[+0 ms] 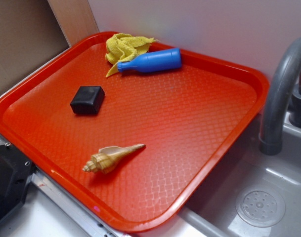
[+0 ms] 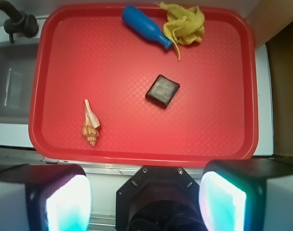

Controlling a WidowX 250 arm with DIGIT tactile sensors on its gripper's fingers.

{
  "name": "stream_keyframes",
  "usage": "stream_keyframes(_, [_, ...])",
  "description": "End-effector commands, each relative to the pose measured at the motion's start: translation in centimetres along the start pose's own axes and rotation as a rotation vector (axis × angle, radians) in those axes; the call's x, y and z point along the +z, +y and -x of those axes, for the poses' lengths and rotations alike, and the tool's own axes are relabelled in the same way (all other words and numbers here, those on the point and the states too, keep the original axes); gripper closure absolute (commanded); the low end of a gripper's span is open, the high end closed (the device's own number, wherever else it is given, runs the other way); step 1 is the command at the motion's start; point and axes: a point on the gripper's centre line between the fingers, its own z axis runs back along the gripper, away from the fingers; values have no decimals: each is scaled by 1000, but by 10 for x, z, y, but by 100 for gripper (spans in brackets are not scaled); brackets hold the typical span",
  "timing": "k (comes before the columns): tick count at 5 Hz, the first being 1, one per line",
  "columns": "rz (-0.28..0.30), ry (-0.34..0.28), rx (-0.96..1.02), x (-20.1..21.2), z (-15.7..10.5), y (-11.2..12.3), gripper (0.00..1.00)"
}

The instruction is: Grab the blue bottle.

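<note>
No readable text, labels, brands or numbers on any item in either view.

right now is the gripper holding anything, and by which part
Nothing is held. The gripper is open and empty, off the tray's near edge; the blue bottle lies untouched at the far side.

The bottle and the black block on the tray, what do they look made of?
Bottle: likely smooth plastic, uniformly bright blue with a soft sheen. Block: unclear, maybe rubber or plastic; dark, rounded edges, dull scuffed top in the wrist view.
</note>
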Motion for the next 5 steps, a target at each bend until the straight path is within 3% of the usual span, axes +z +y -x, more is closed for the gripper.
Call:
stream_keyframes(1, [-44,-84,-280,-59,-56,22,0])
stream_keyframes(2, [-88,-115,-384,-83,-86,35,0])
stream_keyframes(3, [-38,-194,-562,-104,-116,39,0])
stream_keyframes(5, [-30,-176,-610,-147,-160,44,0])
